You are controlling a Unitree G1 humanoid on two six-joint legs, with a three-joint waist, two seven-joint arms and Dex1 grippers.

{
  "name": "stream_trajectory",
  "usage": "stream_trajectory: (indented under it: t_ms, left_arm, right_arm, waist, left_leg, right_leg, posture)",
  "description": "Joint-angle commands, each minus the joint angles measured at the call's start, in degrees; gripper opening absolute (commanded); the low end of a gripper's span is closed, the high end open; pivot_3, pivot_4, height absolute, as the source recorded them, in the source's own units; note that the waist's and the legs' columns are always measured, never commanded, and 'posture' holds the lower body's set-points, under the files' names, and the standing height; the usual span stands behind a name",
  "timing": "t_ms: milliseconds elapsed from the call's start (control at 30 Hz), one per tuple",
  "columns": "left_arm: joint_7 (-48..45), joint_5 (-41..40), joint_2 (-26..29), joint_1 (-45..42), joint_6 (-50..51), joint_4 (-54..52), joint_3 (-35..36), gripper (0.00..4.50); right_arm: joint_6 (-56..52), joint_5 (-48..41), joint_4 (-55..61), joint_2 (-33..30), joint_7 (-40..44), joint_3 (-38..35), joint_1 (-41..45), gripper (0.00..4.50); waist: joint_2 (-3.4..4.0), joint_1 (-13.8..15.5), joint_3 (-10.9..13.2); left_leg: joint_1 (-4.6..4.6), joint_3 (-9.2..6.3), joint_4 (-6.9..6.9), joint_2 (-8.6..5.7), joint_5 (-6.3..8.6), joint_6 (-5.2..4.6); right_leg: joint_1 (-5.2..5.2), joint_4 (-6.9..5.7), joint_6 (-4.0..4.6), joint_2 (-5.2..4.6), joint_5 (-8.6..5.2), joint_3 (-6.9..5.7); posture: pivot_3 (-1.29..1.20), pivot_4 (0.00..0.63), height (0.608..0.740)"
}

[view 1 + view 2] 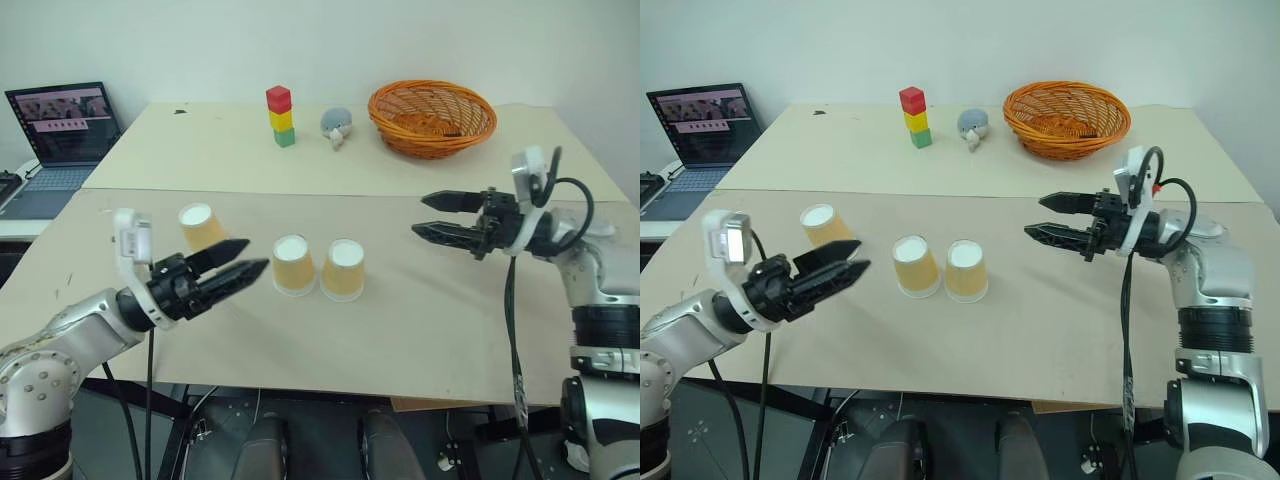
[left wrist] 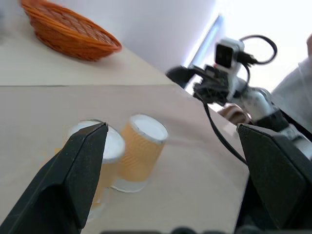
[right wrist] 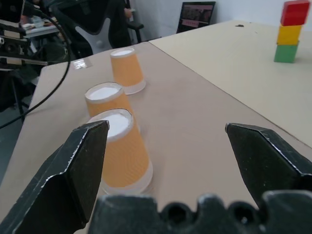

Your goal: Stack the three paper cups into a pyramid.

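Three tan-orange paper cups stand upside down on the table, none on another. Two of them (image 1: 293, 265) (image 1: 343, 269) sit side by side at the middle. The third cup (image 1: 201, 227) stands apart to their left. My left gripper (image 1: 255, 254) is open and empty, hovering between the lone cup and the pair, pointing right. My right gripper (image 1: 418, 216) is open and empty too, raised to the right of the pair and pointing left at it. The right wrist view has all three cups in a row, the nearest cup (image 3: 122, 156) just beyond the fingers.
At the back of the table stand a red-yellow-green block tower (image 1: 281, 116), a small grey toy (image 1: 336, 125) and an orange wicker basket (image 1: 432, 118). A laptop (image 1: 62, 125) sits open at the far left. Bare tabletop (image 1: 440, 310) lies in front of the right gripper.
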State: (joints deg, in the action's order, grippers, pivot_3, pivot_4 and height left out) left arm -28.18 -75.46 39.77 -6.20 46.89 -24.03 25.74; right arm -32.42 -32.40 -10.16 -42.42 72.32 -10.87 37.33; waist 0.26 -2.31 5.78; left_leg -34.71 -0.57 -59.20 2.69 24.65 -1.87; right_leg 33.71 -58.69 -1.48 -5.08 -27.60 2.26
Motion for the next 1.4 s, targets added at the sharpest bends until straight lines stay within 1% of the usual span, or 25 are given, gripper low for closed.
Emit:
stream_trajectory:
  t_ms: [33, 200, 300, 333, 400, 600, 733, 867, 967, 1033, 1167, 1400]
  left_arm:
    - [3.6, 2.7, -0.9, 2.5, -1.6, 0.1, 2.1, 4.5]
    - [3.6, 3.9, -1.4, 6.9, -1.3, -1.6, 1.5, 4.5]
    - [3.7, 6.2, -2.0, 7.0, -2.3, -1.6, 0.1, 4.5]
    - [3.8, 6.7, -2.2, 6.6, -2.5, -1.4, -0.2, 4.5]
    - [5.7, 10.4, -3.2, 4.0, -4.3, 0.1, -1.1, 4.5]
    - [9.9, 23.6, -6.4, -2.1, -12.1, 6.5, -2.6, 4.5]
    - [9.8, 27.9, -8.3, -4.9, -15.3, 10.1, -2.9, 4.5]
    - [9.2, 30.4, -9.6, -6.1, -16.6, 11.7, -3.6, 4.5]
    - [8.4, 31.1, -10.5, -6.8, -16.5, 12.5, -4.1, 4.5]
    - [8.0, 31.9, -10.7, -7.4, -16.7, 13.1, -4.5, 4.5]
    - [7.4, 33.3, -11.4, -9.4, -17.3, 15.2, -4.8, 4.5]
    - [6.2, 36.6, -11.6, -11.9, -18.5, 18.7, -5.4, 4.5]
  right_arm:
    - [-2.2, -3.3, 9.6, -2.5, 0.6, -1.5, -3.9, 4.46]
    - [-2.4, -3.8, 14.5, -3.0, -0.6, -0.8, -6.8, 4.46]
    - [-2.4, -4.0, 15.1, -2.1, -1.8, -0.5, -6.4, 4.46]
    - [-2.5, -4.1, 15.0, -1.9, -2.1, -0.3, -6.2, 4.46]
    - [-2.5, -4.4, 15.5, -1.4, -2.5, 0.0, -6.2, 4.46]
    - [-3.7, -6.8, 19.8, -1.7, -2.8, -0.2, -8.2, 4.46]
    - [-4.3, -7.9, 22.6, -3.3, -3.4, -1.8, -10.3, 4.46]
    - [-4.2, -8.7, 23.4, -3.6, -5.2, -3.0, -11.1, 4.46]
    - [-2.1, -7.7, 23.6, -2.9, -7.1, -3.7, -11.1, 4.46]
    - [-1.3, -7.1, 22.6, -1.3, -10.9, -4.3, -8.9, 4.46]
    - [-1.3, -10.5, 26.0, -1.0, -10.7, -5.5, -10.6, 4.46]
    - [-1.2, -11.6, 27.1, -0.8, -11.5, -5.7, -12.7, 4.46]
  waist:
    - [0.0, 0.1, 0.0]
    - [0.0, 0.0, 0.0]
    - [-0.01, 0.1, 0.0]
    - [-0.02, 0.2, 0.0]
    - [-0.02, 0.4, 0.0]
    - [-0.07, 1.3, 0.0]
    - [-0.17, 1.6, 0.0]
    - [-0.21, 1.6, 0.0]
    - [-0.22, 1.6, 0.0]
    - [-0.23, 1.5, 0.0]
    - [-0.23, 1.5, 0.0]
    - [-0.29, 1.5, -0.1]
  left_leg:
    - [-0.12, -0.01, -0.04, 0.0, 0.0, 0.0]
    - [-0.45, -0.06, -0.09, -0.07, -0.07, 0.13]
    - [-0.45, -0.08, -0.09, -0.08, -0.09, 0.15]
    - [-0.45, -0.09, -0.09, -0.08, -0.09, 0.15]
    - [-0.49, -0.1, -0.09, -0.08, -0.09, 0.15]
    - [-0.56, -0.11, -0.1, -0.21, -0.09, 0.15]
    - [-0.59, -0.14, -0.11, -0.27, -0.08, 0.15]
    - [-0.59, -0.15, -0.12, -0.28, -0.09, 0.15]
    - [-0.58, -0.17, -0.12, -0.28, -0.09, 0.15]
    - [-0.58, -0.17, -0.12, -0.27, -0.09, 0.15]
    - [-0.58, -0.18, -0.13, -0.26, -0.1, 0.17]
    - [-0.58, -0.2, -0.13, -0.39, -0.1, 0.16]
  right_leg:
    - [0.09, -0.01, 0.0, -0.01, 0.0, 0.0]
    - [0.39, -0.12, -0.01, -0.14, 0.01, 0.01]
    - [0.39, -0.11, -0.01, -0.16, 0.01, -0.03]
    - [0.39, -0.1, -0.01, -0.15, 0.01, -0.05]
    - [0.39, -0.07, -0.01, -0.1, 0.01, -0.1]
    - [0.4, -0.07, -0.02, -0.11, 0.01, -0.17]
    - [0.38, -0.05, -0.03, -0.15, 0.02, -0.23]
    - [0.35, -0.03, -0.03, -0.21, 0.02, -0.23]
    - [0.35, -0.05, -0.03, -0.21, 0.02, -0.23]
    - [0.35, -0.06, -0.03, -0.23, 0.02, -0.23]
    - [0.36, -0.1, -0.04, -0.2, 0.02, -0.23]
    - [0.33, -0.12, -0.04, -0.2, 0.02, -0.29]
  posture:
    - [0.0, 0.15, 0.638]
    - [0.0, 0.15, 0.638]
    - [0.0, 0.15, 0.638]
    - [0.0, 0.15, 0.638]
    - [0.0, 0.15, 0.638]
    - [0.0, 0.15, 0.638]
    - [0.0, 0.15, 0.638]
    - [0.0, 0.15, 0.638]
    - [0.0, 0.15, 0.638]
    - [0.0, 0.15, 0.638]
    - [0.0, 0.15, 0.638]
    - [0.0, 0.15, 0.638]
